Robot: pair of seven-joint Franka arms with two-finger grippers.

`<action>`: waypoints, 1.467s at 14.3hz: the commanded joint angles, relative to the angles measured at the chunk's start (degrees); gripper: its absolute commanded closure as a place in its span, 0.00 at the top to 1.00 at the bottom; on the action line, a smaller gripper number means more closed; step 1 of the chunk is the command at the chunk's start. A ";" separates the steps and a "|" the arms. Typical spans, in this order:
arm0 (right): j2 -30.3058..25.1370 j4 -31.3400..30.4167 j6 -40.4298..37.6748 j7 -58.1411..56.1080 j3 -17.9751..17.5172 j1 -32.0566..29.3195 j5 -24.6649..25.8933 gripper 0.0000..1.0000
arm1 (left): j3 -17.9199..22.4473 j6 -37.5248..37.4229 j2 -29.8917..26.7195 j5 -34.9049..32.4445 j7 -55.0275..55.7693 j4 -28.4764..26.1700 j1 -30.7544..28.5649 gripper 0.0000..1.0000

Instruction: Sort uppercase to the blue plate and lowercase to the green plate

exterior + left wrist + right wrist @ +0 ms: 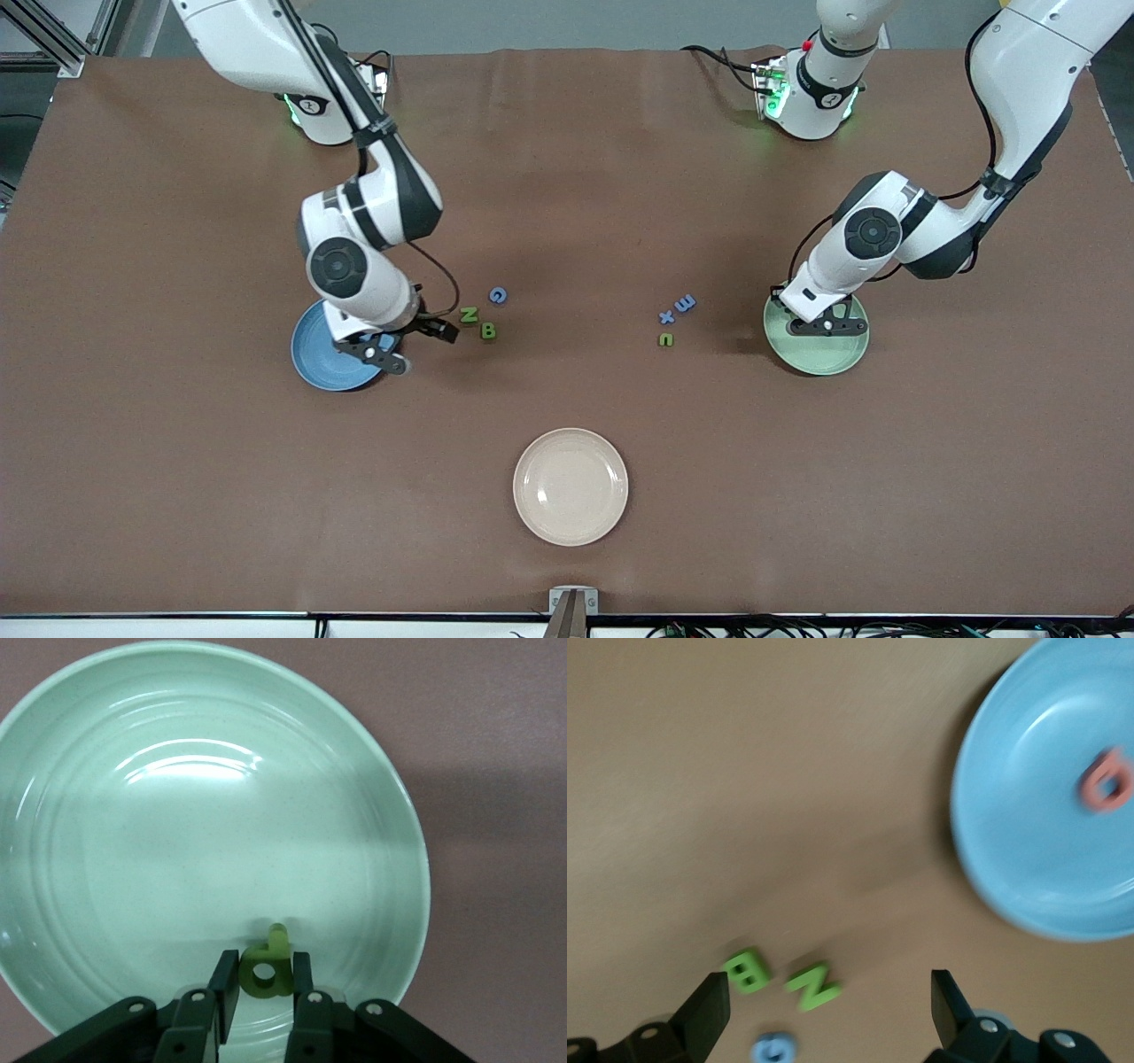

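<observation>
- Brown cloth covers the table [567, 177], the biggest thing in sight; both arms reach down onto it from their bases.
- Blue plate [314, 359] lies toward the right arm's end of the table, partly hidden in the front view by that arm's wrist. In the right wrist view the pinkish-red Q [1106, 780] lies inside it.
- Green plate [837, 359] lies toward the left arm's end, about as near the front camera as the blue one.
- Beige plate [570, 486] sits between the two and nearer the front camera than either, well apart from both.
- Right gripper [416, 341] hangs over the table just beside the blue plate's rim, on the side toward the capitals, with its fingers [709, 1014] spread wide and nothing between them.
- Left gripper [264, 988] is low over the green plate; its fingers [226, 983] stand close on either side of the green p [266, 967], which is upright at the plate's floor. Whether they still press it I cannot tell.
- Green N [469, 314], green B [488, 331] and blue G [498, 295] lie in a loose cluster on the cloth near the right gripper.
- Blue m [685, 303], blue x [666, 316] and green n [665, 339] lie close together on the cloth, near the green plate but apart from it.
</observation>
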State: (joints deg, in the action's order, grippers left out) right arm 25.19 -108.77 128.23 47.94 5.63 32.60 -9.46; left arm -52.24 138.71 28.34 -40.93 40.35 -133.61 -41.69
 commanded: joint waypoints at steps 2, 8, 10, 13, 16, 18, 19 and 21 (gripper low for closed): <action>2.58 0.05 3.07 17.84 0.52 1.31 -1.26 1.00 | -1.02 0.86 -0.47 -1.26 -0.18 -0.34 -1.46 0.86; 7.67 -0.57 10.09 49.59 0.88 5.80 0.49 1.00 | -5.76 0.51 -0.65 -1.08 0.96 2.74 -1.20 0.99; 8.56 -0.92 10.81 51.81 0.88 5.63 0.58 1.00 | -6.55 0.33 -0.39 -1.08 0.96 3.62 -0.24 0.99; 7.95 -3.02 10.28 52.70 0.88 5.72 0.58 1.00 | -6.73 0.24 -0.13 -0.99 3.14 4.84 2.92 0.99; 7.94 -3.20 10.46 52.87 0.88 5.80 0.58 0.97 | -6.56 0.16 0.31 -0.91 9.38 5.99 5.30 0.99; 7.42 -3.55 10.20 53.05 0.96 6.68 0.58 0.90 | -6.47 0.16 1.01 -0.91 18.30 6.61 6.35 1.00; 7.41 -3.99 10.19 53.05 0.96 7.12 0.58 0.87 | -6.47 0.16 1.37 -0.91 24.28 6.78 6.71 0.99; 6.54 -4.34 10.02 53.14 0.96 7.73 0.58 0.83 | -6.47 0.16 2.25 -1.17 31.69 7.31 7.67 0.99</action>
State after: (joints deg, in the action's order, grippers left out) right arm 33.98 -110.22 138.36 99.45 6.27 38.85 -9.71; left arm -58.77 139.45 28.81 -41.03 65.01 -127.76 -35.01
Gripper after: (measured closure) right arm 0.154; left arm 0.004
